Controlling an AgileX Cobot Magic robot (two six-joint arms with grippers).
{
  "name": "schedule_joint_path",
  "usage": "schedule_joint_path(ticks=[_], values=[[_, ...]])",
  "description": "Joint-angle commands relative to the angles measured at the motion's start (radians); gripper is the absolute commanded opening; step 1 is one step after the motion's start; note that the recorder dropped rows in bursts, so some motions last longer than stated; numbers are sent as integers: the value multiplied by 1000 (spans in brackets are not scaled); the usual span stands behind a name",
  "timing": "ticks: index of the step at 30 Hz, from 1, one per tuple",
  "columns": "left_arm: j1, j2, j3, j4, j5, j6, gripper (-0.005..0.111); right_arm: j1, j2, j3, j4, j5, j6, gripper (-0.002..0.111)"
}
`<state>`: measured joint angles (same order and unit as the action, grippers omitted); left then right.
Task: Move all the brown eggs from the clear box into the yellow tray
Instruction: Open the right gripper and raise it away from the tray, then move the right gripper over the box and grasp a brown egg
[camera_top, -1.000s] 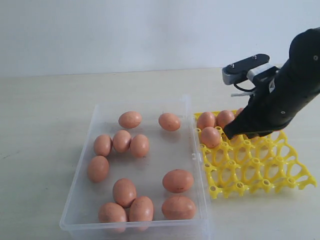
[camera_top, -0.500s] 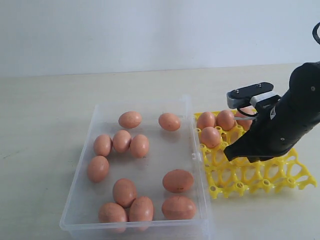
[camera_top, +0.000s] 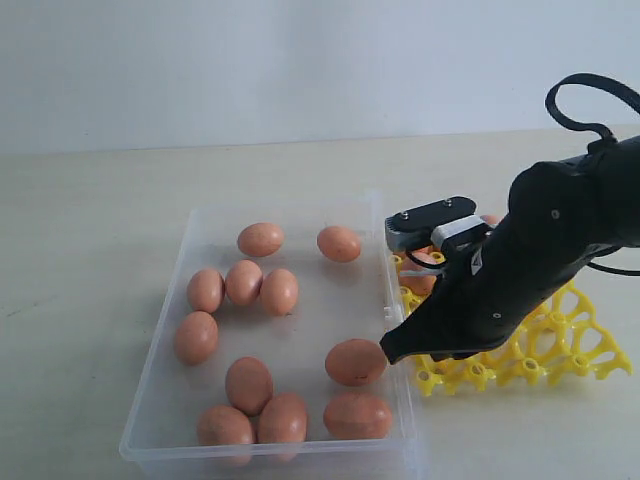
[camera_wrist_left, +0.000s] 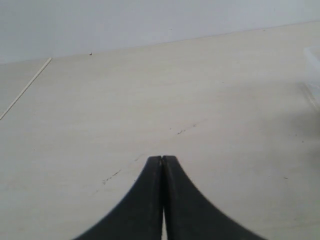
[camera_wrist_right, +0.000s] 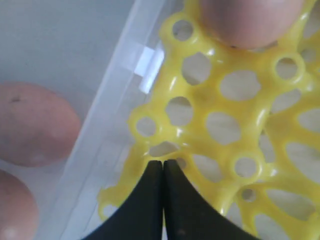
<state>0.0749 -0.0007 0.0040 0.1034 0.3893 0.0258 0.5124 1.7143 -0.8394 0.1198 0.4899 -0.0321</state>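
You see eleven smooth brown eggs (camera_top: 279, 291) lying loose in the clear box (camera_top: 320, 310); just beside it, the yellow tray (camera_top: 580, 335) holds more, mostly hidden.

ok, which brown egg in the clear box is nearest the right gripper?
The brown egg by the clear box wall facing the yellow tray, right beside the right gripper; the others lie farther off.

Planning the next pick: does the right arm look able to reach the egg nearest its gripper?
Probably yes: the right gripper hangs beside that egg, only the clear box's low wall between; its shut jaws must open.
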Motion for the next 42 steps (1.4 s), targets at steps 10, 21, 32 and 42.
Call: schedule_joint_path(ticks=[10,21,32,42], values=[[-5,1,-4,0,-9,-4,0,11,-178,-17,-6,52,-30,3],[-5,1,-4,0,-9,-4,0,115,-245,-242,90,4,-65,36],[-5,1,-4,0,-9,-4,0,122,26,-386,92,-89,-25,56],[-5,1,-4,0,-9,-4,0,115,268,-545,111,-92,167,56]])
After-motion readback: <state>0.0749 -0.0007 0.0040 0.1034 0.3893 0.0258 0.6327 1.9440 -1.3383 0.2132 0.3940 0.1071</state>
